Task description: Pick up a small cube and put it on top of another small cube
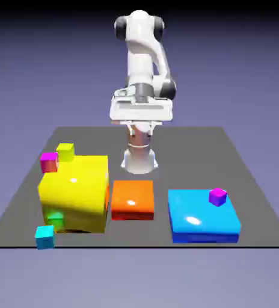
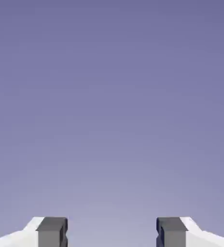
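Big yellow block (image 1: 74,191), orange slab (image 1: 132,199) and blue slab (image 1: 202,215) all look like smooth glossy plastic, each with a bright white highlight on top. Cyan small cube (image 1: 45,236), pink cube (image 1: 49,161), yellow-green cube (image 1: 65,151), purple cube (image 1: 217,196) and green cube (image 1: 56,219): smooth, flat colour, less shine. Surface (image 1: 250,180) is dark grey, matt, uniform, no texture. Arm (image 1: 143,60) has smooth white shells with a soft sheen and dark grey joints. Tool (image 2: 112,231) fingertips (image 2: 51,231) are matt grey against white smooth housings.
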Controlling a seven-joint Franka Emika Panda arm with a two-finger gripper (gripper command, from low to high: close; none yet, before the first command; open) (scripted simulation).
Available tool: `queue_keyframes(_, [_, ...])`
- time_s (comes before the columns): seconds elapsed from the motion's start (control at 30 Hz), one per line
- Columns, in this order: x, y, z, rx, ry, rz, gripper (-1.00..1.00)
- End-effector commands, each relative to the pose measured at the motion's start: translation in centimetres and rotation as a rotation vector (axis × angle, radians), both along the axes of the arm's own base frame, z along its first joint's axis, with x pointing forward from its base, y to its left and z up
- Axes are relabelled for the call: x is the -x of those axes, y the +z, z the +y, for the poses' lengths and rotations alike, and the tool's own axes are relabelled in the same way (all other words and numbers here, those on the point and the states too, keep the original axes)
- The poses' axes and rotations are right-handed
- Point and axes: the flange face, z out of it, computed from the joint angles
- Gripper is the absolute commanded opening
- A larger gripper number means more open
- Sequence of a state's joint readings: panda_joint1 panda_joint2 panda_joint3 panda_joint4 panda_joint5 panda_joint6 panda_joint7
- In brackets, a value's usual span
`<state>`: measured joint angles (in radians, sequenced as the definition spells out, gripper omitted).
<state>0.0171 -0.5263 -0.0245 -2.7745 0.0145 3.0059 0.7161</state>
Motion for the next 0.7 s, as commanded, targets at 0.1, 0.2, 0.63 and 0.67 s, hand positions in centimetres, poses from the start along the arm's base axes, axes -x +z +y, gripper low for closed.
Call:
queue_keyframes(0.1, [-3.7,-1.9,-3.2,-0.018,-0.021,0.13,0.0])
queue_keyframes(0.2, [-6.2,-3.8,-5.8,-0.03,-0.034,0.226,0.0])
queue_keyframes(0.63, [-13.5,-13.7,-17.8,-0.049,-0.06,0.605,0.0])
queue_keyframes(0.67, [-13.8,-14.5,-18.7,-0.048,-0.06,0.632,0.0])
